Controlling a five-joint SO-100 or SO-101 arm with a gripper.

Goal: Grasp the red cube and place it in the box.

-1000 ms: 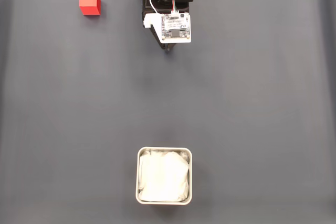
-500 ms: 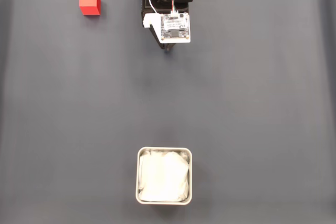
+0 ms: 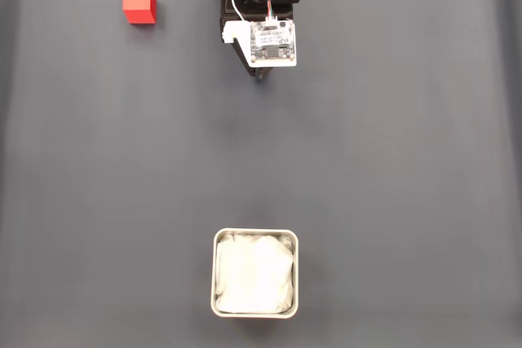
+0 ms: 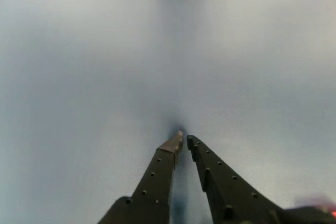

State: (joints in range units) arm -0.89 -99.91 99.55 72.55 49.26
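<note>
The red cube (image 3: 139, 4) rests on the dark grey mat near the top left of the fixed view. Bottom centre of that view holds the box (image 3: 255, 235), a grey-rimmed square container with a white lining. My gripper (image 3: 261, 77) hangs from the black arm at the top centre, to the right of the cube and far from the box. The wrist view has the gripper (image 4: 184, 139) shut, its two black fingers meeting at their tips with nothing between them, close above the mat.
The dark grey mat (image 3: 391, 160) covers nearly the whole table. A white circuit board (image 3: 273, 41) with red and white wires sits on top of the arm. A pale table edge runs along the top of the fixed view.
</note>
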